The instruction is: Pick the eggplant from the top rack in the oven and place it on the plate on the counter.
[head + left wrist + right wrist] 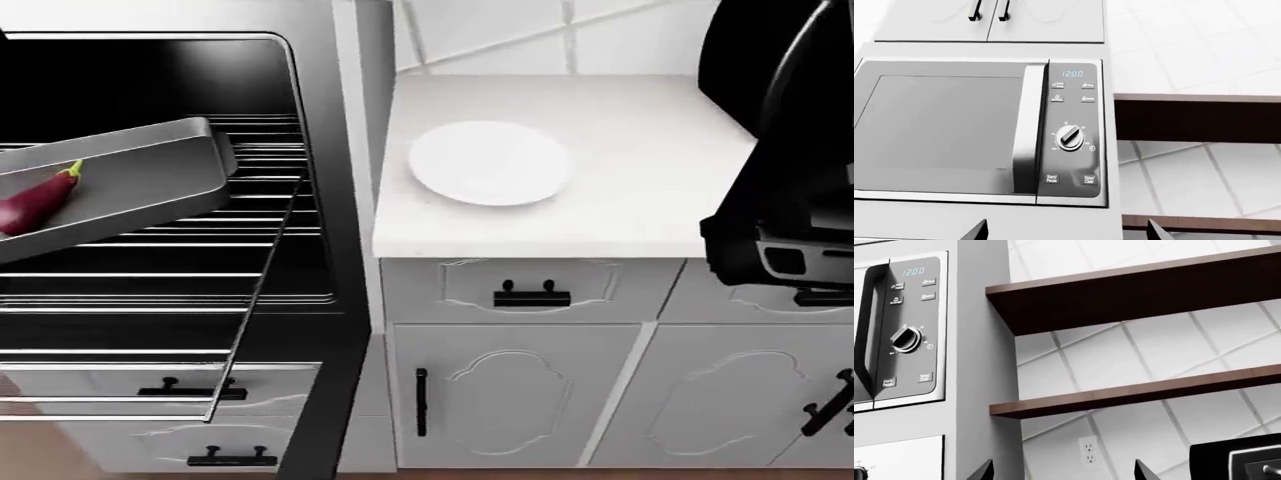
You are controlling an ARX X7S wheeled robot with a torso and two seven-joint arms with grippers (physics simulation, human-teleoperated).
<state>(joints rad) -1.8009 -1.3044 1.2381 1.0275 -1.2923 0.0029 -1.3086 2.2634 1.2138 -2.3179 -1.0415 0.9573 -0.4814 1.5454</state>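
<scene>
The eggplant [40,197], dark purple with a green tip, lies on a tilted grey baking tray [147,180] at the head view's left edge. The tray rests on the top rack [274,215] inside the open black oven [160,80]. The round white plate [490,162] sits bare on the white counter [641,200], right of the oven. My right gripper shows in the head view. In the left wrist view my left gripper [1067,232] is open, its tips wide apart, facing a microwave. My right gripper [1063,472] is open too, facing a tiled wall.
The top wire rack [134,340] is pulled out of the oven. A black countertop appliance [787,150] stands at the counter's right end. A built-in microwave [981,130] and two brown wall shelves [1134,295] are up high. Grey cabinets [534,390] sit under the counter.
</scene>
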